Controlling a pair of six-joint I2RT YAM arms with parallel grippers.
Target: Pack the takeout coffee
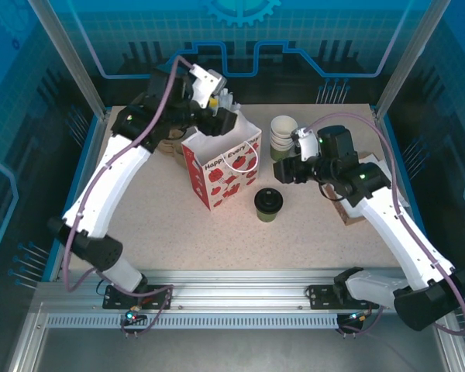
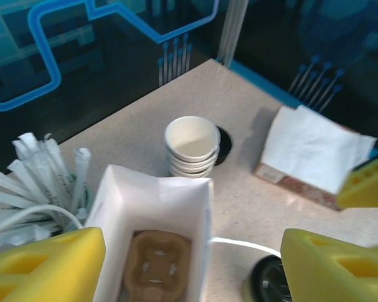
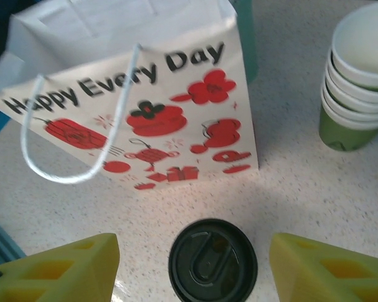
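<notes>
Black-lidded takeout coffee point(image 1: 269, 204) upright on speckled table point(image 1: 318, 232), just beside printed paper bag point(image 1: 221, 167), outside it. Right gripper point(image 3: 194, 270): jaws spread wide, lid well below fingers, no contact. Left gripper point(image 2: 192, 264) over bag mouth: jaws apart, holding nothing.

My gripper point(image 3: 194, 269) above the black-lidded takeout coffee point(image 3: 213, 264), jaws apart.
My yellow fingertips point(image 3: 57, 270) sat well above the cup, not touching it. Just beyond stood the white paper bag point(image 3: 176, 94), "Happy Every Day" over red prints, its white handle point(image 3: 66, 179) hanging down the face. Stack of white-rimmed green cups point(image 3: 359, 75) at right on the speckled table point(image 3: 302, 195).
</notes>
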